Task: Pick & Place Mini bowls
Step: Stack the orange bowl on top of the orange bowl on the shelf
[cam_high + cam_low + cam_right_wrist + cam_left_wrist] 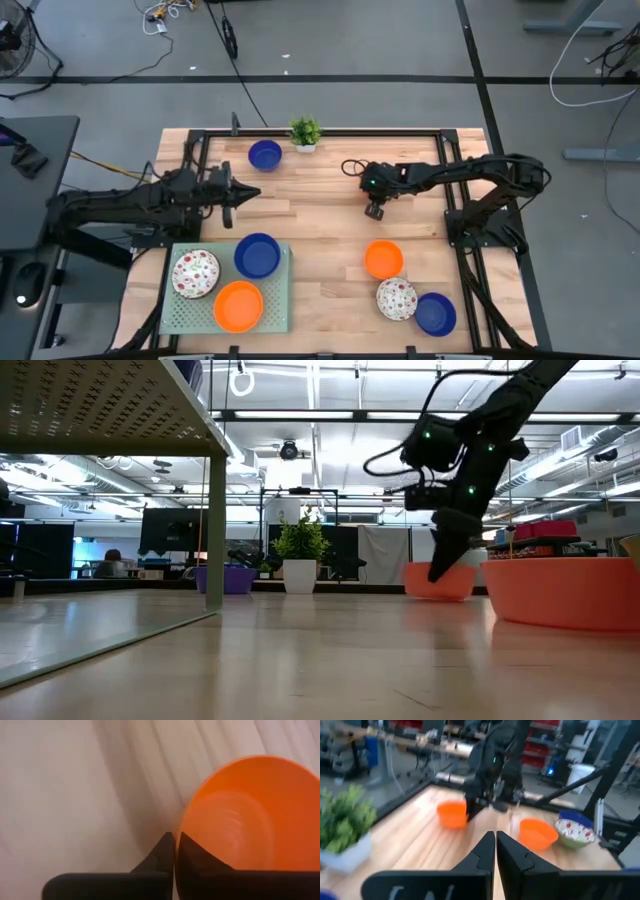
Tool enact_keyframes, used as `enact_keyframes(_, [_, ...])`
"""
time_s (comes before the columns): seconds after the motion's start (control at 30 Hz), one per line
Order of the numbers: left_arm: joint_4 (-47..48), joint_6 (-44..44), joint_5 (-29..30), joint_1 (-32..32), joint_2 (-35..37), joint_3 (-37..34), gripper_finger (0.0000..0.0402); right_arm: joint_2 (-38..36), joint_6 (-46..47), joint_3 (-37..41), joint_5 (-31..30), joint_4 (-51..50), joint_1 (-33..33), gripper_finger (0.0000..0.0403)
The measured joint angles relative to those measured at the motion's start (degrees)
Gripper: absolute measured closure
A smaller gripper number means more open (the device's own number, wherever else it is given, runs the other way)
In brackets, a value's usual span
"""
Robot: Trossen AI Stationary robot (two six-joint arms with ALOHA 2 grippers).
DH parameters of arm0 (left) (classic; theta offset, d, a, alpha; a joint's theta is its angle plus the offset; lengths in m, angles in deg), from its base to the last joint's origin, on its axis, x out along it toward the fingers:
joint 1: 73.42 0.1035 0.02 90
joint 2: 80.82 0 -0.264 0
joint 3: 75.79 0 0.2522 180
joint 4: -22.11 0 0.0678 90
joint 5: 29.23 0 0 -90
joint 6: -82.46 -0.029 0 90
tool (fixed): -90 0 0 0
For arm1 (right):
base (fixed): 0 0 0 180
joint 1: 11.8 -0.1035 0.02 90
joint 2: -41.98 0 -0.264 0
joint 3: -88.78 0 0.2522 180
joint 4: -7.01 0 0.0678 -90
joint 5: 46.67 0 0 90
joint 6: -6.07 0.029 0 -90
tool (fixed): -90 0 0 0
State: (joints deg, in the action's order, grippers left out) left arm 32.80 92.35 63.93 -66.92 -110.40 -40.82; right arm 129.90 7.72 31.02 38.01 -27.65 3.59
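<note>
Mid-table, right gripper [375, 211] seemingly pinches orange bowl [250, 815] rim.

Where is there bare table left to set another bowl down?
Bare wood between the tray and the orange bowl, and between the left claw and right claw. Crowded: the full tray, and the speckled bowl and blue bowl beside that orange one.

In the right wrist view the orange bowl [250, 815] runs off the picture's edge. In the left wrist view the potted plant [342, 827] is blurred and cut off. In the high view, the bench's [320, 215] near edge is cropped.
</note>
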Motion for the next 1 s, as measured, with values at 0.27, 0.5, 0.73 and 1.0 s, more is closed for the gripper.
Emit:
enact_keyframes(0.27, [-9.88,-7.66,0.17,-7.13,-0.49,-0.13,0.0383,-0.92,-6.99,-2.89,0.43,9.44,-11.91,0.0397])
enact_keyframes(0.5, [-26.77,-15.04,-1.49,-13.93,-9.91,-0.15,0.0383,-0.92,-10.93,-10.67,1.32,9.63,-23.70,0.0394])
enact_keyframes(0.73, [-44.21,-18.18,-1.57,-16.16,-25.88,0.54,0.0383,-0.94,-11.39,-14.43,11.06,7.31,-32.90,0.0396])
enact_keyframes(1.0, [-42.65,-22.48,-7.11,-16.07,-40.84,10.35,0.0324,-0.94,-11.15,-14.43,11.10,6.99,-35.73,0.0396])
